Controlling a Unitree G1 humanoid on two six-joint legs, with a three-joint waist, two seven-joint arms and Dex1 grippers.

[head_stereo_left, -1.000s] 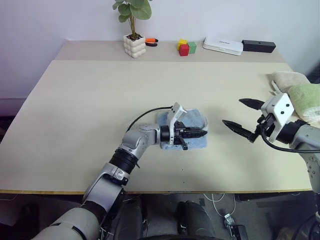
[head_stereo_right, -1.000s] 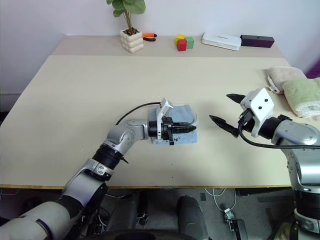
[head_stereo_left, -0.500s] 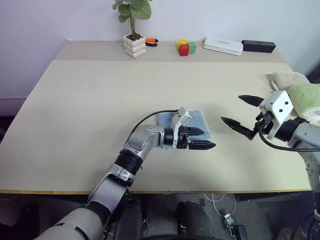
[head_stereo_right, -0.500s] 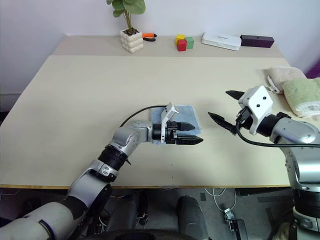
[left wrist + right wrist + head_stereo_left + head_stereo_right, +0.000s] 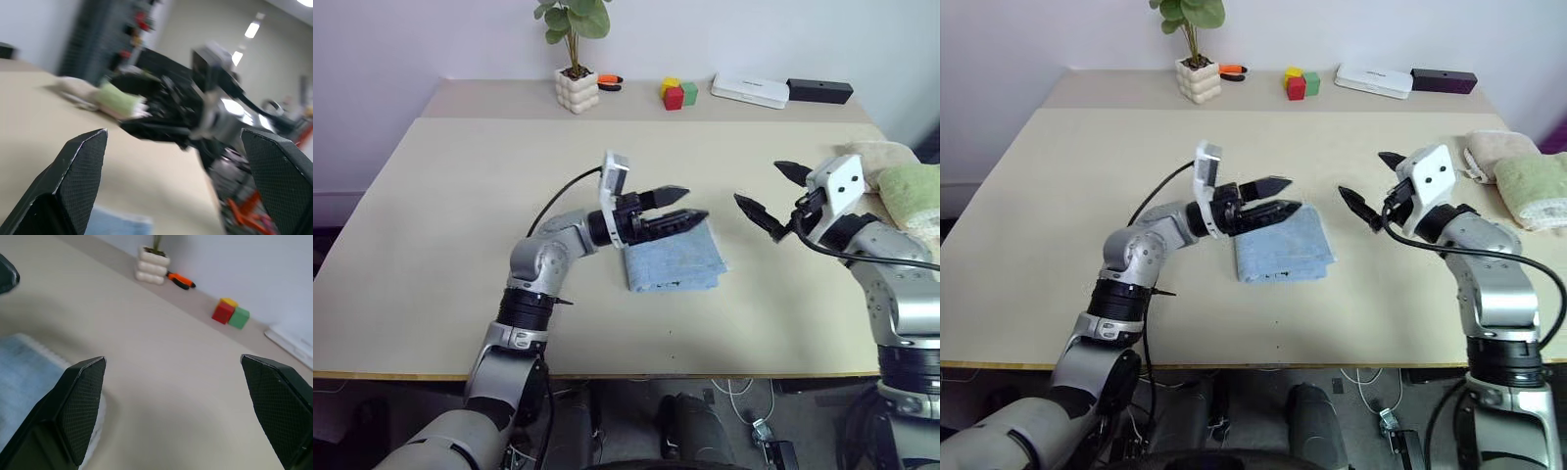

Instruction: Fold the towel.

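Note:
The towel [image 5: 674, 257] lies folded into a small light blue rectangle near the middle of the table [image 5: 460, 215]. My left gripper [image 5: 690, 203] hovers above the towel's far edge, pointing right, open and holding nothing. My right gripper [image 5: 756, 182] hangs in the air to the right of the towel, open and empty, aimed toward the left one. In the right wrist view the towel's hemmed corner [image 5: 24, 377] shows beyond that gripper's fingers [image 5: 83, 396]. The left wrist view looks between its fingers [image 5: 78, 176] at the right arm.
Along the back edge stand a potted plant [image 5: 577, 88], coloured blocks [image 5: 676, 93], a white box [image 5: 750, 89] and a black box [image 5: 819, 90]. A green folded towel [image 5: 913, 191] and a beige one [image 5: 876, 152] lie at the right edge.
My left gripper opened, came off the towel, then rose and drew back to the left above it. My right gripper moved a little forward and inward. The towel stayed folded.

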